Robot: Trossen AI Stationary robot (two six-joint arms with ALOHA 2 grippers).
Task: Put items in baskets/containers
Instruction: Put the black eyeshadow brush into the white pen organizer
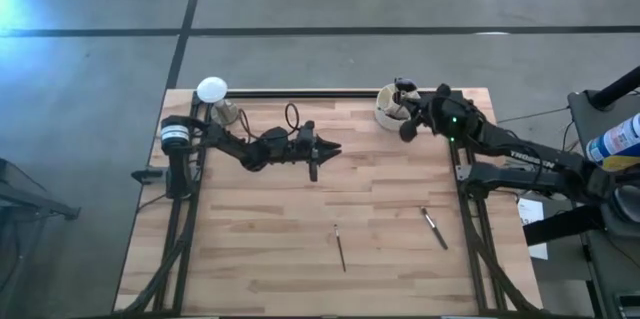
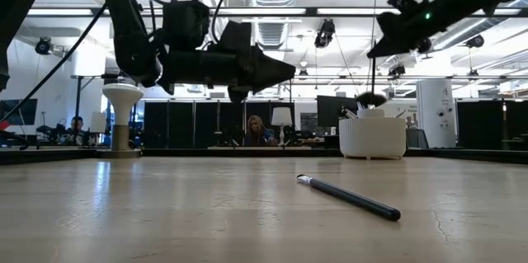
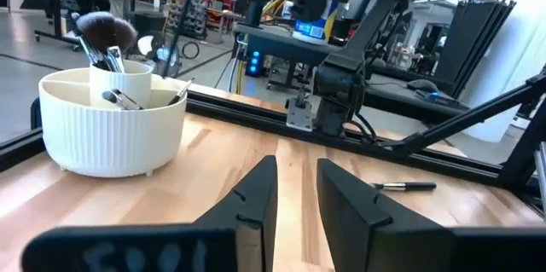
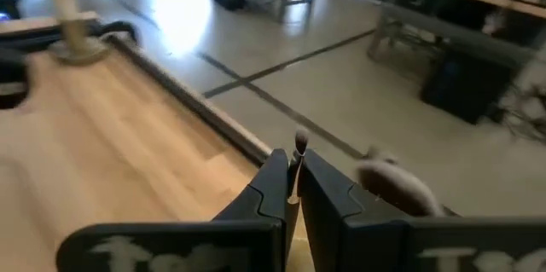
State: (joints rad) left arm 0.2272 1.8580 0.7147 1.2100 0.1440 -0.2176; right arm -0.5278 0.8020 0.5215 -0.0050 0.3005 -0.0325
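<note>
The right claw [image 4: 293, 188] hangs over the cream-white cup [image 1: 388, 111] at the table's [image 1: 260, 229] far right corner, its fingers pinched tight on a thin makeup brush [image 4: 299, 157] whose dark tip pokes up between them. The left claw [image 3: 297, 191] hovers above the table's middle with its fingers a little apart and nothing between them. Several brushes [image 3: 107, 37] stand in the cup, two more [image 1: 340, 249] [image 1: 434, 229] lie on the near table, and the right arm [image 1: 520, 156] reads "TROSSEN".
</note>
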